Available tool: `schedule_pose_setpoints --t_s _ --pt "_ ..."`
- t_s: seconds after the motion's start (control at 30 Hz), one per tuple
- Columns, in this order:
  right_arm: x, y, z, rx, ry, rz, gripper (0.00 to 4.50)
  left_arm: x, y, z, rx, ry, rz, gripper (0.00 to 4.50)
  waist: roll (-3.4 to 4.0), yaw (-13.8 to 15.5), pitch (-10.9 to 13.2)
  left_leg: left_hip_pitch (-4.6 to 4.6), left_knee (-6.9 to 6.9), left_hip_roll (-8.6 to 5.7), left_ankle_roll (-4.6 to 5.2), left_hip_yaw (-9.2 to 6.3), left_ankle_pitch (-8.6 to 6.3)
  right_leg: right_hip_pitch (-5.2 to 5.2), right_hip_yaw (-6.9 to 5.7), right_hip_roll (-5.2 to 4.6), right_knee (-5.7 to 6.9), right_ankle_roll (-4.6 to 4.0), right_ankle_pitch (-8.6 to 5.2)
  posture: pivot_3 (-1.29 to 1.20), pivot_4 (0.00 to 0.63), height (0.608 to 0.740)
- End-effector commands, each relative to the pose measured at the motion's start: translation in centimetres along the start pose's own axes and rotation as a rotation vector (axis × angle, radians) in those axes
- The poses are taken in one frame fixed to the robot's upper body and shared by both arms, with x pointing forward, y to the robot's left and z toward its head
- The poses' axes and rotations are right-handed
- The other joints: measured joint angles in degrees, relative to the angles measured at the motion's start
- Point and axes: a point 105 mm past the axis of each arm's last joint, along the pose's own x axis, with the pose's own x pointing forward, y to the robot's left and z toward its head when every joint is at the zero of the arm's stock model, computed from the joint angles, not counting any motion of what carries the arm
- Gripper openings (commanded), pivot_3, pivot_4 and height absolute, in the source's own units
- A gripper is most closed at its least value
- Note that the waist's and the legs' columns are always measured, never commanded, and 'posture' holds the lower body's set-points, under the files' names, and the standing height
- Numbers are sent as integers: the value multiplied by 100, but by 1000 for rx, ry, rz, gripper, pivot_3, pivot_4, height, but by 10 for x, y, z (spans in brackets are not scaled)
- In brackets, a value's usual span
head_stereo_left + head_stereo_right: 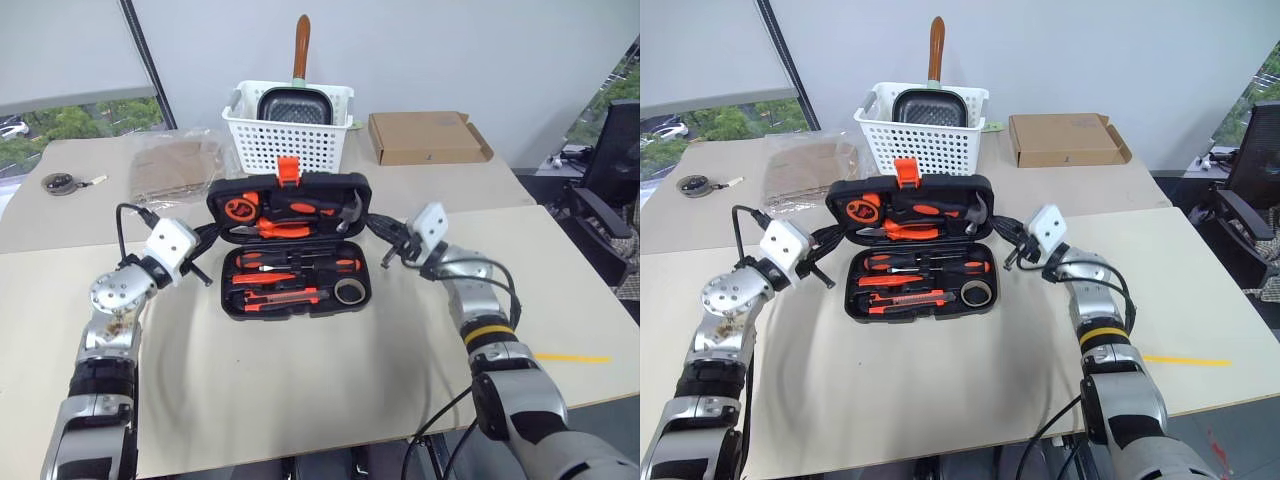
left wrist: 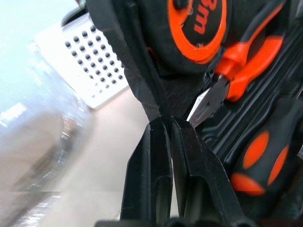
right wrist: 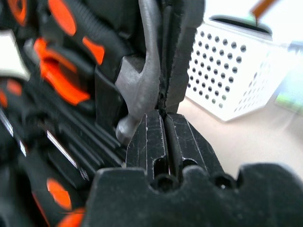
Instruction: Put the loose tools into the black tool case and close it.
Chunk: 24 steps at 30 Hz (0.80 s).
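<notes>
The black tool case lies open in the middle of the table, its lid half tipped up at the 12 o'clock side with the orange latch standing on top. The lid carries the round tape measure, the orange-handled pliers and the hammer. The lower tray holds the two screwdrivers, a small orange flat tool, the utility knife and, at its 4 o'clock corner, the small tape ring.

The left gripper reaches in from 9 o'clock and is clenched on the lid's left rim; in the left wrist view its fingers pinch the black edge between them, with the tape measure and plier tips just beyond. The right gripper comes in from 3 o'clock and is likewise clamped tight on the lid's right rim, the hammer head sitting just beside its fingers in the right wrist view.

Behind the case, toward 12 o'clock, stands a white perforated basket holding a dark pan with a wooden handle. A cardboard box lies at about 1 o'clock, and a crinkled plastic bag at 11 o'clock.
</notes>
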Motion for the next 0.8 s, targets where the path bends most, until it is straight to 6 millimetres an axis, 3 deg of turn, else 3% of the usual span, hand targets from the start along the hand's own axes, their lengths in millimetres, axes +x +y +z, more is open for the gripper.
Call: schedule_pose_setpoints --t_s 0.03,0.1,0.17,0.2,0.3,0.47,0.5,0.67,0.8 --pt "6 0 23 -172 -103 17 0 -4 -9 16 165 -99 -2 27 0 0 0 3 3 3 18 -1 -8 0 -1 0 -1 2 0 0 150 700" --pt "0 3 18 -191 -87 46 0 -15 -21 6 156 -80 -25 27 0 -2 0 22 4 6 24 -2 -10 2 5 -2 -1 6 -3 0 150 700" --pt "-6 9 14 -213 -76 101 0 -26 -32 0 113 -72 -77 716 0 -4 0 41 3 13 26 0 -12 10 7 -2 4 23 -14 0 150 700" --pt "-12 11 11 -223 -70 120 700 -34 -43 0 72 -83 -153 953 1 -9 0 51 3 17 26 2 -12 15 6 -2 5 23 -14 0 150 700" --pt "-32 16 2 -224 -42 172 1655 -58 -61 0 -126 -95 -311 2162 1 -19 0 78 3 28 31 9 -19 38 4 -3 7 22 -19 0 150 700" --pt "-78 27 -15 -175 81 373 3342 -91 -57 -3 -384 -67 -328 3931 9 52 2 84 14 32 44 11 -35 48 13 -10 2 22 -23 0 150 700" --pt "-87 28 -15 -153 110 417 3348 -96 -50 -5 -435 -60 -291 4273 8 62 2 85 15 33 44 11 -35 49 10 -9 -3 23 -24 0 150 700" --pt "-106 44 -2 64 191 559 3348 -104 -20 -15 -527 -32 -157 4391 8 121 2 91 22 62 35 9 -37 52 -5 -8 -2 22 -28 0 150 700" --pt "-99 70 11 283 268 597 3348 -80 2 -3 -518 -95 -106 4391 4 187 0 100 22 78 -9 11 -54 52 -19 -3 5 21 -29 0 150 700"
